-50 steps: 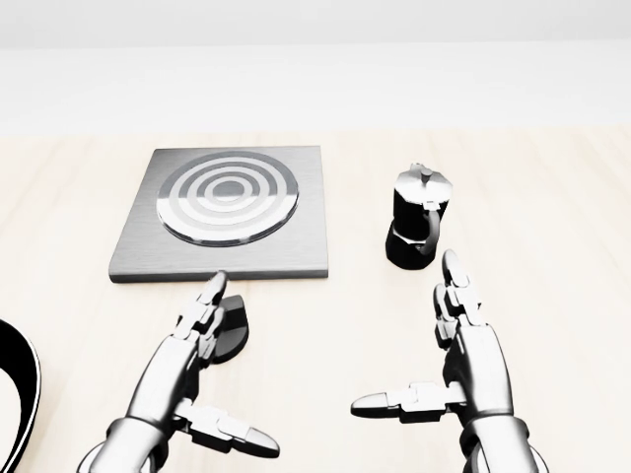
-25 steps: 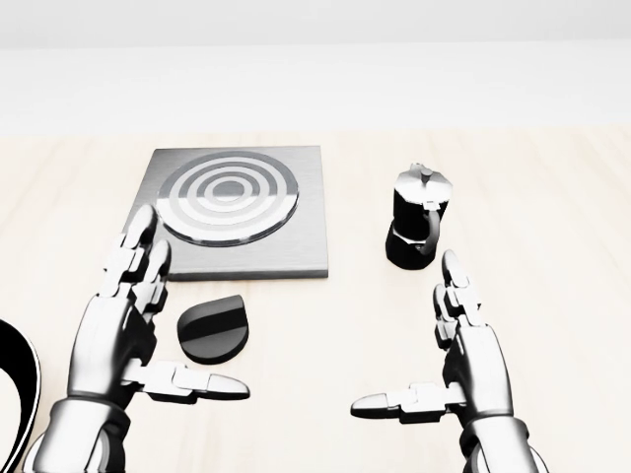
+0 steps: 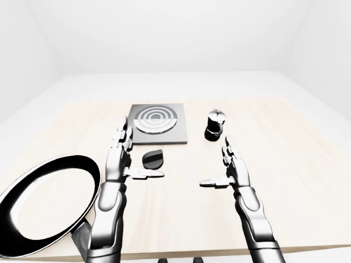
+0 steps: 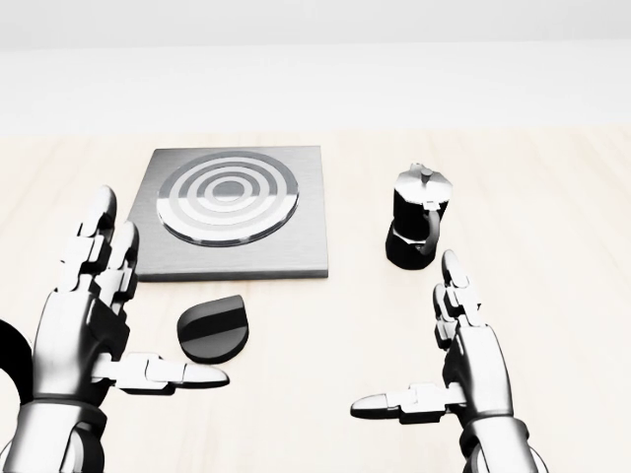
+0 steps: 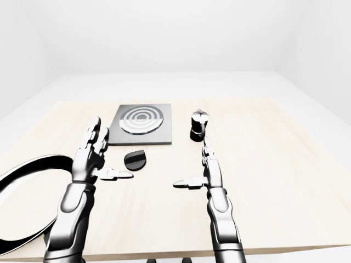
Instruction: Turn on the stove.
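The stove (image 4: pixel 229 212) is a grey square plate with a ringed burner, at the upper left of the head view. Its black knob (image 4: pixel 215 328) lies flat on the wooden table just below it. My left hand (image 4: pixel 148 305) is open, fingers up, just left of the knob; its thumb (image 4: pixel 173 374) points right under the knob without touching it. My right hand (image 4: pixel 404 335) is open and empty at the lower right, away from the knob.
A black moka pot (image 4: pixel 418 230) stands right of the stove, just above my right hand. A large black frying pan (image 3: pixel 94 183) sits at the table's lower left, beside my left arm. The table's near edge (image 3: pixel 181 255) runs along the bottom.
My left hand has moved left and up, from over the knob to beside it, so the whole knob shows. The right hand has not moved.
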Motion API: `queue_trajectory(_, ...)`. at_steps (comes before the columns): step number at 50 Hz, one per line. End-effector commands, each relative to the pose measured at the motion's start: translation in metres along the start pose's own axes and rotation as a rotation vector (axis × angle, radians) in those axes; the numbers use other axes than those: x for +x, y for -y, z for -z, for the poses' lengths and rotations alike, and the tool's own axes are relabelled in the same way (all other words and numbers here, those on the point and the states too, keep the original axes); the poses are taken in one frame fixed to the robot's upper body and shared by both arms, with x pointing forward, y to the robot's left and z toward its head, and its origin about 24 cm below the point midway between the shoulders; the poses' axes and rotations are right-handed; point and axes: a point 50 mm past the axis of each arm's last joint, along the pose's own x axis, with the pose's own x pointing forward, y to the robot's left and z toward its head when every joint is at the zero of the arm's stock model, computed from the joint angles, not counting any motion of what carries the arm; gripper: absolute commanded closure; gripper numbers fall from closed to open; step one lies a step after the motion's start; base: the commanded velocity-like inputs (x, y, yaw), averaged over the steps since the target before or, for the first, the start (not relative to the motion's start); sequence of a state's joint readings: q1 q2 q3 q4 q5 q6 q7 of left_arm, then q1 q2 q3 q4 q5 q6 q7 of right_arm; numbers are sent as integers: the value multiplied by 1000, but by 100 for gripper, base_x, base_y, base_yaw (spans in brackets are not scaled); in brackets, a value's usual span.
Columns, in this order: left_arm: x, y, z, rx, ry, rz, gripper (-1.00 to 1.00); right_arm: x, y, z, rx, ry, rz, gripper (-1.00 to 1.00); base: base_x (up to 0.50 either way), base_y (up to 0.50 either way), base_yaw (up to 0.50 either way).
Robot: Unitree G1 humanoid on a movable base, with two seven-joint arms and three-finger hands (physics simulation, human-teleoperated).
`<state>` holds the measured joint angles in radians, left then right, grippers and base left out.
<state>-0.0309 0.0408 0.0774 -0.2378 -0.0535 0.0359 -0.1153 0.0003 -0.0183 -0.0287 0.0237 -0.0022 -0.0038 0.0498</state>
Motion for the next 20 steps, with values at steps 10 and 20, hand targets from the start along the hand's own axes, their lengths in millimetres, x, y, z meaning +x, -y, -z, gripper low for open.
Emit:
queue_trajectory(10, -3, -17, -46, 0, 165, -82, -100, 1, 1, 0, 5, -5, 6, -100, 0, 0, 0)
queue_trajectory(20, -9, -27, -78, 23, 305, -128, -100, 1, 2, 0, 9, -11, 14, -100, 0, 0, 0)
